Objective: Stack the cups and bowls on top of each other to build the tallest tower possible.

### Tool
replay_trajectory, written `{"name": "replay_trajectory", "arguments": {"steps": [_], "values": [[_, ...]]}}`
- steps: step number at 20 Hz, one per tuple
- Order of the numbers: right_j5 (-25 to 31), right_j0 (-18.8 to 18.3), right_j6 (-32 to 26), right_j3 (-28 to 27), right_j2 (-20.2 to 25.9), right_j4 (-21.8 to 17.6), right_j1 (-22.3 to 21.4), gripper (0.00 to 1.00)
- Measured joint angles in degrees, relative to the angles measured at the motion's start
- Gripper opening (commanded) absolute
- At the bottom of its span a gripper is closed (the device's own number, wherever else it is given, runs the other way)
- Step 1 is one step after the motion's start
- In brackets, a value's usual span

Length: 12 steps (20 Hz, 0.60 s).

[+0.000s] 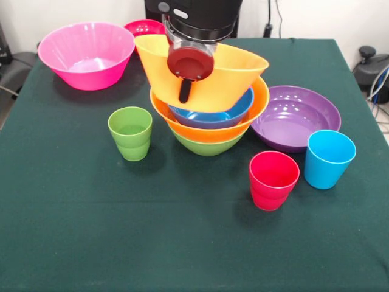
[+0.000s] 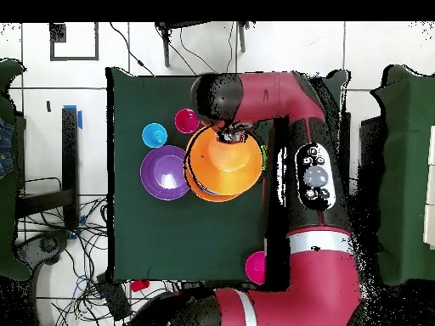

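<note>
My gripper (image 1: 185, 91) is shut on the near wall of a large yellow bowl (image 1: 234, 76); one black finger (image 1: 185, 92) shows on the outside. The bowl is tilted, with its base above the tower's blue bowl (image 1: 237, 112). The tower has a green bowl (image 1: 206, 145) as base, then an orange bowl (image 1: 209, 131), then the blue one. The green cup (image 1: 130, 132) stands left of the tower. The red cup (image 1: 273, 180) and light blue cup (image 1: 328, 158) stand front right. From overhead, the gripper (image 2: 231, 132) is at the held bowl's (image 2: 225, 163) rim.
The purple bowl (image 1: 296, 117) sits right of the tower, touching or nearly touching it. The pink bowl (image 1: 86, 53) and small red bowl (image 1: 144, 27) are at the far left. Overhead, the arm (image 2: 316, 170) runs beside the tower, over the table's edge.
</note>
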Motion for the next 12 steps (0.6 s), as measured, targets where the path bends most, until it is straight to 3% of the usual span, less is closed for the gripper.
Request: {"name": "replay_trajectory", "arguments": {"steps": [12], "values": [[0.4,2.6,0.0,0.0,-5.4,0.5,0.0,0.00]]}}
